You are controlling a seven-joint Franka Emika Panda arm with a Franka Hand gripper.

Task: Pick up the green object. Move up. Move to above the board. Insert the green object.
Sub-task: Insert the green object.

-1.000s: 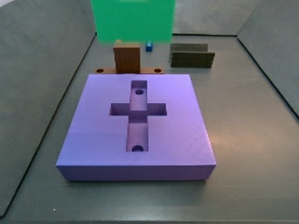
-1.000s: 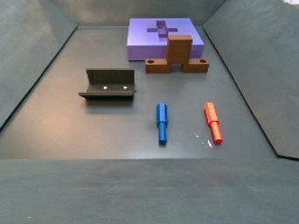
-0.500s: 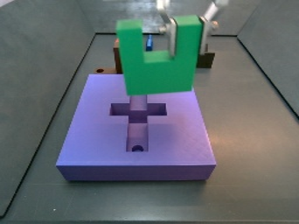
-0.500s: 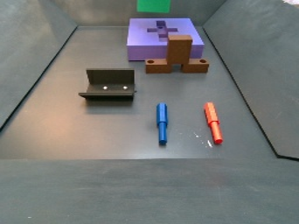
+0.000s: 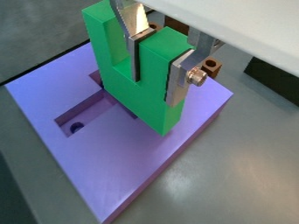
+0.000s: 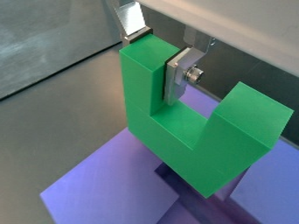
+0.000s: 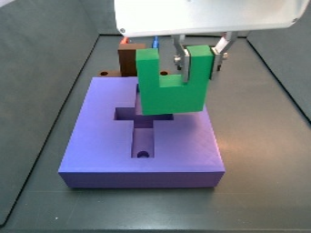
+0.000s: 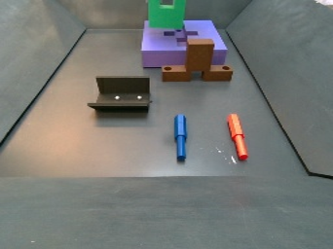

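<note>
The green object (image 7: 170,86) is a bright green U-shaped block that hangs prongs up, with its base low over the cross-shaped recess of the purple board (image 7: 183,150). My gripper (image 7: 199,56) is shut on one prong. Both wrist views show the silver fingers clamping that prong from two sides, at the gripper (image 5: 155,66) and the gripper (image 6: 156,59). The green object (image 5: 140,79) covers part of the recess in the board (image 5: 117,171). From the far side view, the green object (image 8: 166,14) stands over the board (image 8: 163,53). I cannot tell whether its base touches the board.
A brown-orange block (image 8: 198,60) stands against the board's edge, also seen as the brown-orange block (image 7: 127,59). On the floor are the dark fixture (image 8: 120,94), a blue pen (image 8: 181,136) and a red pen (image 8: 239,136). Grey walls enclose the floor.
The gripper has come down with the green object, from high above the board to just over the cross recess. Nothing else has moved.
</note>
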